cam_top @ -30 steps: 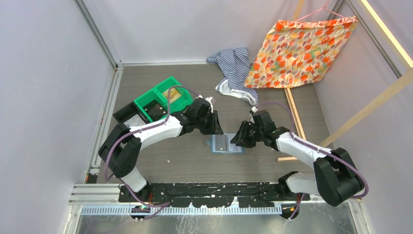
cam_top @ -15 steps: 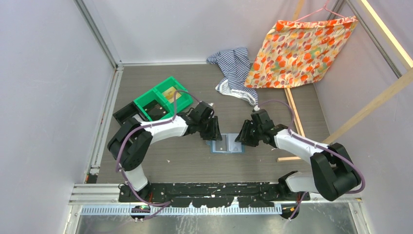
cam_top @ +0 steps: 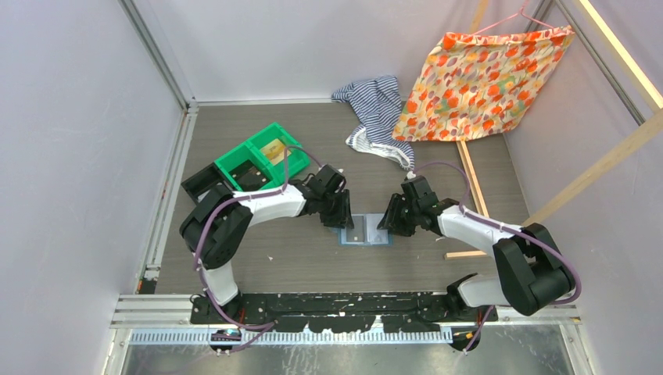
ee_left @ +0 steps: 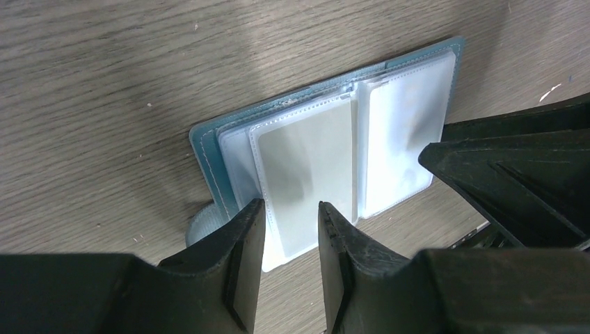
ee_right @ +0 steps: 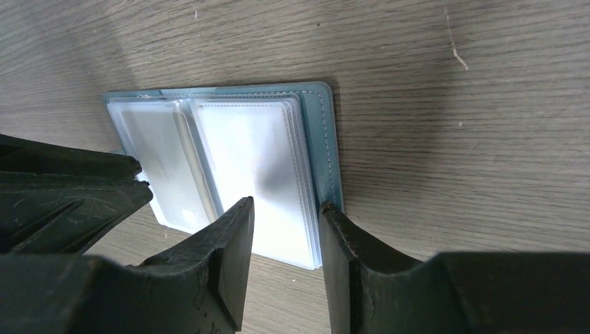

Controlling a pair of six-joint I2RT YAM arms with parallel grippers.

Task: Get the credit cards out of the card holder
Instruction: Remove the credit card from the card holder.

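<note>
The card holder (cam_top: 364, 231) lies open and flat on the table, slate-blue cover down, clear sleeves up. In the left wrist view its blue edge (ee_left: 209, 149) frames the sleeves, and one sleeve holds a pale grey credit card (ee_left: 309, 167). My left gripper (ee_left: 289, 209) stands open over that sleeve's near edge, with nothing between its fingers. In the right wrist view my right gripper (ee_right: 285, 205) is open over the outer sleeve stack (ee_right: 257, 160), one finger next to the blue border (ee_right: 321, 139). From above, the left gripper (cam_top: 349, 221) and the right gripper (cam_top: 385, 223) flank the holder.
A green two-compartment bin (cam_top: 262, 160) stands at the back left with a black tray (cam_top: 205, 181) beside it. A striped cloth (cam_top: 375, 109) lies and an orange flowered bag (cam_top: 485, 78) hangs at the back. A wooden slat (cam_top: 473, 191) runs along the right.
Both grippers have closed in on the holder's two ends and come lower. Their jaws have spread slightly. The holder has stayed where it was.
</note>
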